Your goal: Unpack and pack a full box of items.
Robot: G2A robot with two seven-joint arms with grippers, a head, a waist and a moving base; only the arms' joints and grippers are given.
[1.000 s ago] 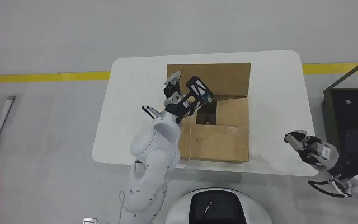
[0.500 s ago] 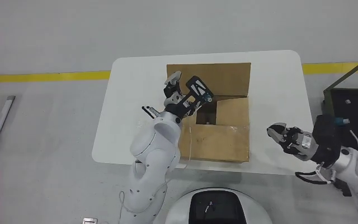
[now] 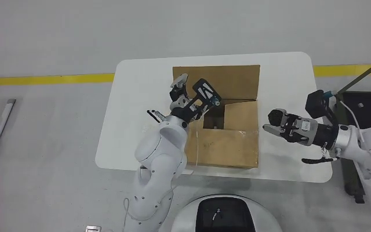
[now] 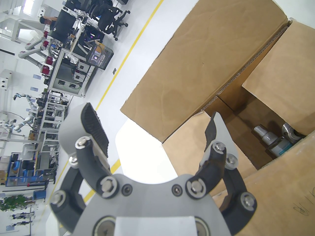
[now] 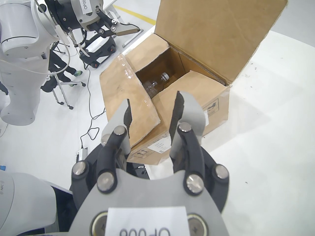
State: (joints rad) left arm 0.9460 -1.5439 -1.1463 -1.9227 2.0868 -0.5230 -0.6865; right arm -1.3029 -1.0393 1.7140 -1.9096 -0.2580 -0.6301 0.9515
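Observation:
A brown cardboard box (image 3: 229,136) stands open in the middle of the white table (image 3: 139,116), its far flap (image 3: 223,81) laid back. Inside lie small bottles (image 4: 268,138) and a clear bottle (image 5: 157,82). My left gripper (image 3: 186,95) hangs over the box's left edge, open, nothing between its fingers (image 4: 94,124). My right gripper (image 3: 270,123) is just off the box's right side, above the table, open and empty, its fingertips (image 5: 182,109) pointing at the box (image 5: 172,94).
A yellow floor line (image 3: 58,79) runs behind the table. A dark cart (image 3: 353,110) stands off the table's right edge. Bare tabletop lies left of the box and along its right side.
My right arm has swung from the table's front right corner up and left towards the box's right side. The left arm and the box have not moved.

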